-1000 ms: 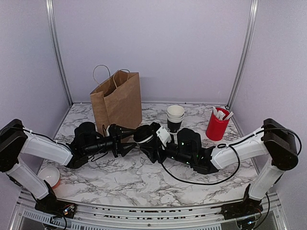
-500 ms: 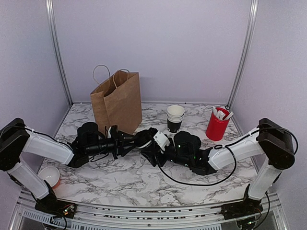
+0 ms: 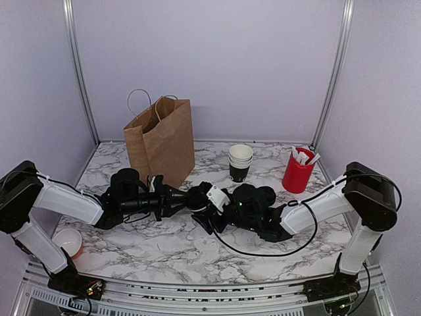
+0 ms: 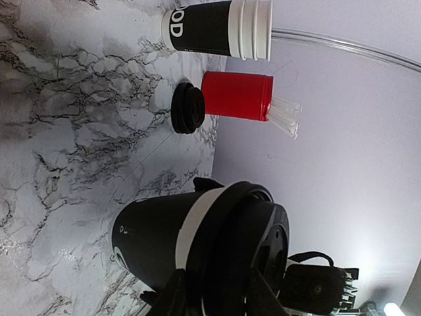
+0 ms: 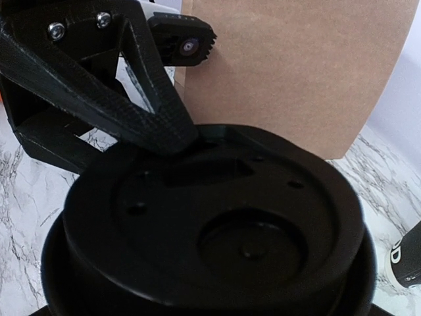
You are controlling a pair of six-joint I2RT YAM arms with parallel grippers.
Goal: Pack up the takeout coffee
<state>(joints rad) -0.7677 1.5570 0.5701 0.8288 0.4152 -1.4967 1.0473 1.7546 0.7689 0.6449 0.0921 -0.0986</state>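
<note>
The takeout coffee [image 3: 196, 196], a black paper cup with a black lid, is held off the marble table between my two grippers, roughly upright. My left gripper [image 3: 179, 199] is shut on the lid's rim. In the left wrist view its fingertips straddle that rim [image 4: 216, 278], with the cup body [image 4: 158, 240] to the left. In the right wrist view the lid [image 5: 217, 224] fills the frame and one left finger [image 5: 151, 112] lies on its top. My right gripper [image 3: 205, 205] reaches around the cup body. Its fingers are hidden under the cup.
A brown paper bag [image 3: 161, 141] stands upright at the back left, just behind the cup [image 5: 296, 72]. A stack of lidless black cups [image 3: 240, 162], a red cup of sachets [image 3: 298, 171] and a loose black lid [image 4: 186, 108] sit at the back right. A small white bowl [image 3: 68, 241] is near the left base.
Both arms have drifted slightly lower. The left jaws have come together around the lid's rim, having been wide apart a second ago.
</note>
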